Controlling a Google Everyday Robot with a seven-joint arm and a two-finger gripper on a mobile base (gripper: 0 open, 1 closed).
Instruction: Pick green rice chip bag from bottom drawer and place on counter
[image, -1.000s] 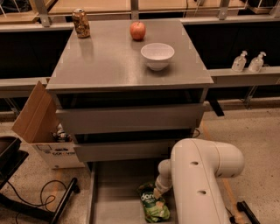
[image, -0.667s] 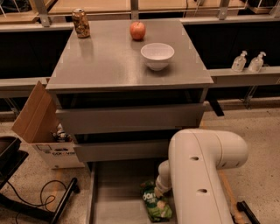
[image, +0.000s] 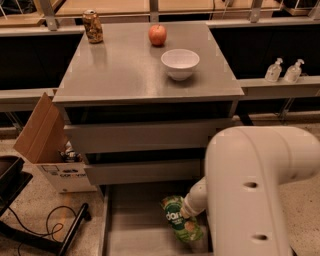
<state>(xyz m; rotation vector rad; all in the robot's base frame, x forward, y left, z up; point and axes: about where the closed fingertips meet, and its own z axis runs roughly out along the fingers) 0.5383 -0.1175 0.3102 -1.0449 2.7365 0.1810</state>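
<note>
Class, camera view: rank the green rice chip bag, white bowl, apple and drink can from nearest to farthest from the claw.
Claw at bottom drawer.
1. Green rice chip bag, at claw.
2. White bowl, counter right.
3. Apple, counter back.
4. Drink can, back-left corner.

Drawers (image: 145, 137): three
Green rice chip bag (image: 181, 223): one
Gripper (image: 186, 212): one, at the bottom drawer (image: 131, 225), lifting the bag
White bowl (image: 180, 62): one
Apple (image: 157, 35): one
Drink can (image: 93, 26): one
Pump bottles (image: 274, 70): two

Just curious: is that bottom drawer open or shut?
Open: the bottom drawer is pulled out, floor showing, gripper lifting the green bag.
</note>
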